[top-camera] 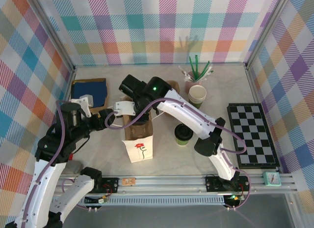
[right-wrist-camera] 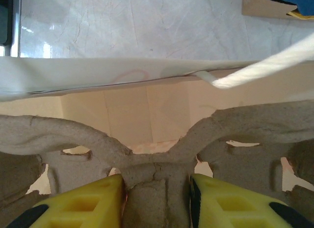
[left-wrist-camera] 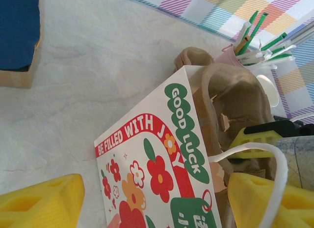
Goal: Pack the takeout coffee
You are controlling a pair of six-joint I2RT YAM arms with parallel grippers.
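My right pincer (right-wrist-camera: 157, 188) is clenched on the pulp carrier (right-wrist-camera: 255, 125) inside the white bag (right-wrist-camera: 73, 75). My left pincer (left-wrist-camera: 152, 201) gapes wide astride the bag's wall.

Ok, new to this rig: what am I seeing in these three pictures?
Two robot arms, each ending in a two-finger gripper. One picture looks down from behind them; the others come from wrist cameras. The right gripper is shut on a brown moulded-pulp cup carrier, partly in the open white paper bag. The left gripper is open, straddling the bag's printed side. On the table are a small green paper cup with a black lid, a stack of lidless cups and a chequered board.
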